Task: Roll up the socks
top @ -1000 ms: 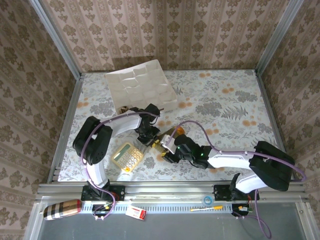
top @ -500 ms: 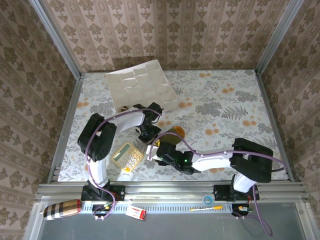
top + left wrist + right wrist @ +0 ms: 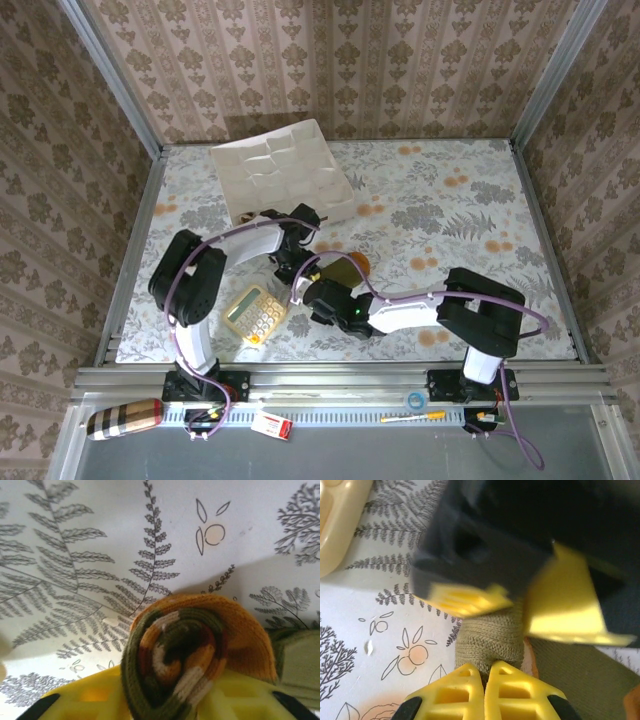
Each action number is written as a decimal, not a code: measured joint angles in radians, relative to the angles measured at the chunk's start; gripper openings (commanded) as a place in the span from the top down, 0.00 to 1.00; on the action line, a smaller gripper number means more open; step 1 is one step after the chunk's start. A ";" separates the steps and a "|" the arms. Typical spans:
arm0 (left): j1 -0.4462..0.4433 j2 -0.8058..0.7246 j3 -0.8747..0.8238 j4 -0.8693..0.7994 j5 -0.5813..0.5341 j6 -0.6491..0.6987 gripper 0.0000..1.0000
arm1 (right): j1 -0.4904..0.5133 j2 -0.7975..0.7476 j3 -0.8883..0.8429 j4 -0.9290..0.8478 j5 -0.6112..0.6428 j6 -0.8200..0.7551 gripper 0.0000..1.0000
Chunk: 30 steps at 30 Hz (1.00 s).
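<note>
Olive sock (image 3: 175, 660) is wound into a tight spiral of green, orange and cream, sitting on the table (image 3: 470, 190) a touch left of centre. The left gripper (image 3: 516, 611) is releasing that roll from its yellow fingers. The right gripper (image 3: 486, 677) has its jaws pressed together, tips right at the roll's near side; whether they pinch fabric, can't tell. A yellow calculator (image 3: 255, 312) lies just near-left, and a white tray (image 3: 280, 170) sits far-left.

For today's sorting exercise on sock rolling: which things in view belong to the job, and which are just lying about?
Job: olive sock, brown sock, left gripper, right gripper.
Lying about: yellow calculator, white tray, tape roll.
</note>
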 measured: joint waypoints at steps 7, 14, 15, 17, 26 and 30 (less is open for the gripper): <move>0.056 -0.134 -0.013 0.041 -0.024 0.033 0.48 | -0.080 -0.070 -0.095 0.069 -0.160 0.134 1.00; 0.059 -0.195 -0.090 0.124 -0.020 0.080 0.52 | -0.155 -0.131 -0.232 0.241 -0.314 0.220 1.00; 0.055 -0.199 -0.102 0.135 -0.019 0.090 0.53 | -0.165 -0.135 -0.249 0.266 -0.334 0.234 1.00; 0.040 -0.203 -0.119 0.150 -0.019 0.105 0.54 | -0.190 -0.138 -0.280 0.321 -0.377 0.262 1.00; -0.040 -0.203 -0.163 0.234 -0.024 0.169 0.57 | -0.268 -0.120 -0.347 0.469 -0.516 0.374 1.00; -0.052 -0.203 -0.188 0.273 -0.024 0.188 0.57 | -0.286 -0.109 -0.363 0.508 -0.543 0.425 1.00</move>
